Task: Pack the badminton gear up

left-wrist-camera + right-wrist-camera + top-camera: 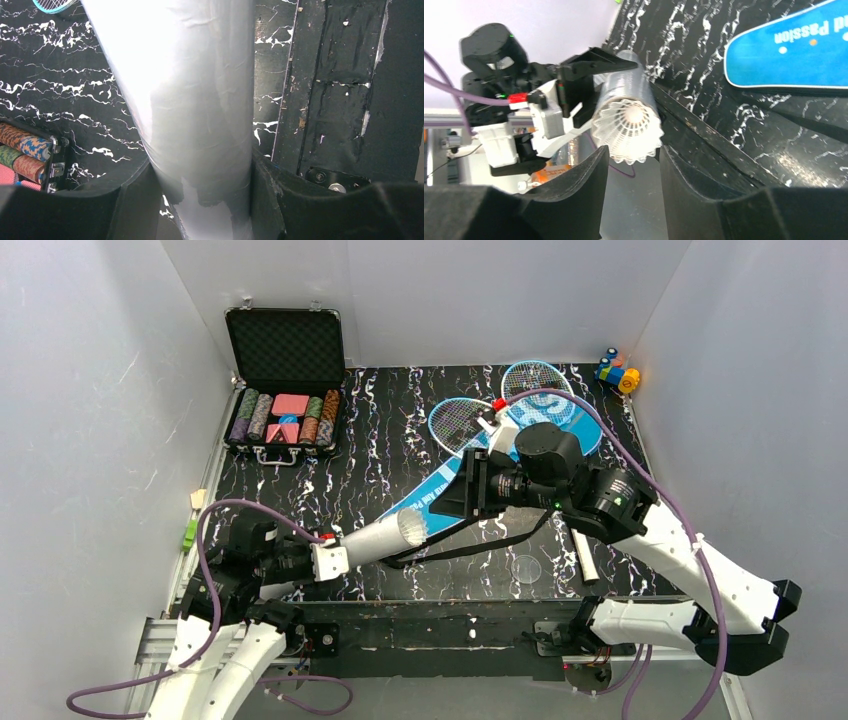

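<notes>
My left gripper (335, 558) is shut on the long white tube (380, 537) and holds it tilted above the table, mouth to the right. In the left wrist view the tube (185, 100) fills the gap between my fingers (270, 200). A white plastic shuttlecock (631, 127) sits in the tube's mouth, skirt outward. My right gripper (445, 502) is open and empty, facing that mouth; its tips (634, 165) are just short of the skirt. The blue bag (432, 490) lies diagonally under the right arm with its black strap (470, 548). Two blue rackets (460, 423) (535, 380) lie at the back.
The black case of poker chips (285, 390) stands open at the back left. Coloured toy blocks (617, 370) sit at the back right. A clear round lid (526, 568) and a white handle-like rod (583, 555) lie near the front edge.
</notes>
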Controlling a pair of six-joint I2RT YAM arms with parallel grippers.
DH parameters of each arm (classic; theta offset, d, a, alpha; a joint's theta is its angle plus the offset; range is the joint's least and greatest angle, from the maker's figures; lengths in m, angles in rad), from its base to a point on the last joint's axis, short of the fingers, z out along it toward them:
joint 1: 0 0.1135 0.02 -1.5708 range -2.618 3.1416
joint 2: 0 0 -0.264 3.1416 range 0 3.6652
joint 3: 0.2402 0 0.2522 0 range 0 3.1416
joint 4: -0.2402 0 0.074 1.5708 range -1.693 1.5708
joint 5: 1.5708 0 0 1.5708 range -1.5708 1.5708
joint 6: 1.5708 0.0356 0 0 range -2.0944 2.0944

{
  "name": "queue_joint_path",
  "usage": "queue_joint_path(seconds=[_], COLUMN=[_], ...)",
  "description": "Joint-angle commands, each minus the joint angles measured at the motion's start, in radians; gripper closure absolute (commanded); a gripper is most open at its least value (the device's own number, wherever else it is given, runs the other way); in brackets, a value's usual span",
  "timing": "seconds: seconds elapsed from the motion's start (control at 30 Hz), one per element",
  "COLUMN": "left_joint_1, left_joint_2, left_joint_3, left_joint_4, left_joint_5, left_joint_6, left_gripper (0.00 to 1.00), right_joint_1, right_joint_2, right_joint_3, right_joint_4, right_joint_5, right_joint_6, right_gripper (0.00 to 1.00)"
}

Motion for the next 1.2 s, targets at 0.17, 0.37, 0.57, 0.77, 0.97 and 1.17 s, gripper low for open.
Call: queue_joint_path(seconds=[0.17,0.37,0.57,0.77,0.97,1.17], left_joint_1=[-0.004,-0.004,-0.004,-0.004,-0.004,-0.004], left_joint_2=[0.003,0.005,0.008,0.01,0.01,0.009], left_joint_3=[0.045,0.051,0.051,0.053,0.053,0.05], left_joint_4=[0.01,0.012,0.018,0.022,0.025,0.025], left_joint_5=[0.04,0.043,0.054,0.057,0.058,0.045], left_joint_6=[0.003,0.002,0.0,-0.003,-0.008,-0.019], left_gripper=[0.64,0.64,0.64,0.64,0.64,0.64], right_joint_1=[-0.008,-0.008,-0.006,0.008,0.042,0.074], right_joint_2=[0.048,0.063,0.099,0.134,0.172,0.194], right_joint_3=[-0.064,-0.102,-0.121,-0.127,-0.127,-0.13], right_joint_4=[0.023,0.049,0.093,0.123,0.135,0.156], right_joint_5=[-0.012,-0.006,-0.028,-0.026,-0.005,-0.003], right_joint_6=[-0.034,-0.029,-0.009,0.004,0.012,0.026], right_gripper=[0.47,0.47,0.47,0.47,0.48,0.48])
